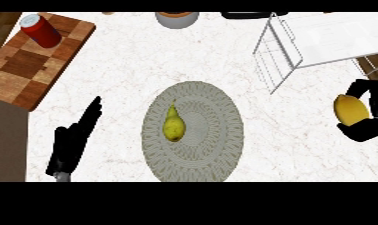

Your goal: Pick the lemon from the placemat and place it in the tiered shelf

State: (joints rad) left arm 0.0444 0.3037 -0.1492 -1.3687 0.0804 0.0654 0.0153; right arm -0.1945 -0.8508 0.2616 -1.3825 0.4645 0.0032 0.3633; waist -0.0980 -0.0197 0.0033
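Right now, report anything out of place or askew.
Nothing is spilled or damaged. A pear lies on the placemat, the lemon sits in the right hand, and the can stands on the cutting board.

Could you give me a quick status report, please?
Right hand shut on lemon, below shelf. Left hand open, resting. Pear on placemat.

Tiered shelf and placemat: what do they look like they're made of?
The tiered shelf looks like white-coated metal wire: thin pale rods forming an open frame, with flat white panels as tiers. The placemat looks like woven grey fibre or cord, matte, with concentric braided rings. Neither is certain from the look alone.
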